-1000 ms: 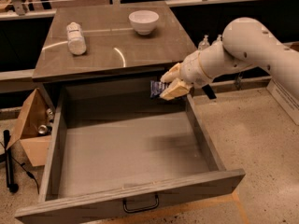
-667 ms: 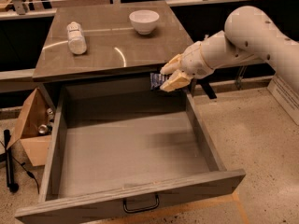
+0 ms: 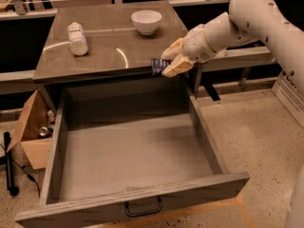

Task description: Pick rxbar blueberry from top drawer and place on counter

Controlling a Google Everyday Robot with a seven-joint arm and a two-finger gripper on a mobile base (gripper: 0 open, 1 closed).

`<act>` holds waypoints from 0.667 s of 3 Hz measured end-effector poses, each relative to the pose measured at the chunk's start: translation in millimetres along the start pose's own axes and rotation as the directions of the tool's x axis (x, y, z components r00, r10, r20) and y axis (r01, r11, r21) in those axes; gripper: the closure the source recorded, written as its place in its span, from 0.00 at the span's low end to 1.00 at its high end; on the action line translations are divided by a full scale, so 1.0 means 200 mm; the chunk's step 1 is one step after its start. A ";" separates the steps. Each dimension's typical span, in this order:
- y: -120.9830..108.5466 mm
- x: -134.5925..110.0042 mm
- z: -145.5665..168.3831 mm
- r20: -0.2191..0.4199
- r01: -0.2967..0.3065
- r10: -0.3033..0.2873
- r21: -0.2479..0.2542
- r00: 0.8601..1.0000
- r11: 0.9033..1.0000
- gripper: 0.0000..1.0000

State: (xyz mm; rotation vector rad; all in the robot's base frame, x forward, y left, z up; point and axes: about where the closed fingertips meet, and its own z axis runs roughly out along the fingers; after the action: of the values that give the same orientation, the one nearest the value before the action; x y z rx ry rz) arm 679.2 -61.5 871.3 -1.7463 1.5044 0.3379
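Currently one gripper [image 3: 166, 64] clamps one rxbar blueberry [image 3: 156, 66] at the counter [image 3: 104, 56] edge.

This looks like a robot test lab or workshop, not a home. A free-standing cabinet with a grey-brown wood-grain counter [image 3: 104, 63] and a wide grey wooden drawer [image 3: 128, 204], pulled open, stands on a bare speckled concrete floor [image 3: 266, 141]. An open brown cardboard box [image 3: 28, 137] holding cans and a thin black cable [image 3: 26, 175] lie beside it. A large white robot arm [image 3: 256, 13] reaches in, its tan two-finger gripper [image 3: 167, 64] pinching a small dark blue wrapper [image 3: 156, 65] at the counter's front right edge.
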 end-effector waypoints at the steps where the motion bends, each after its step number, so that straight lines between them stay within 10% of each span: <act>1: -0.10 -0.05 -0.02 0.007 0.033 -0.033 0.012 0.999 0.999 1.00; 2: -0.19 -0.10 0.01 0.012 0.071 -0.072 0.012 0.997 0.997 1.00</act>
State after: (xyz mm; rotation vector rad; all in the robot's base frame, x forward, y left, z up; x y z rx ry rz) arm 709.4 -46.3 898.4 -1.7810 1.4286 0.3022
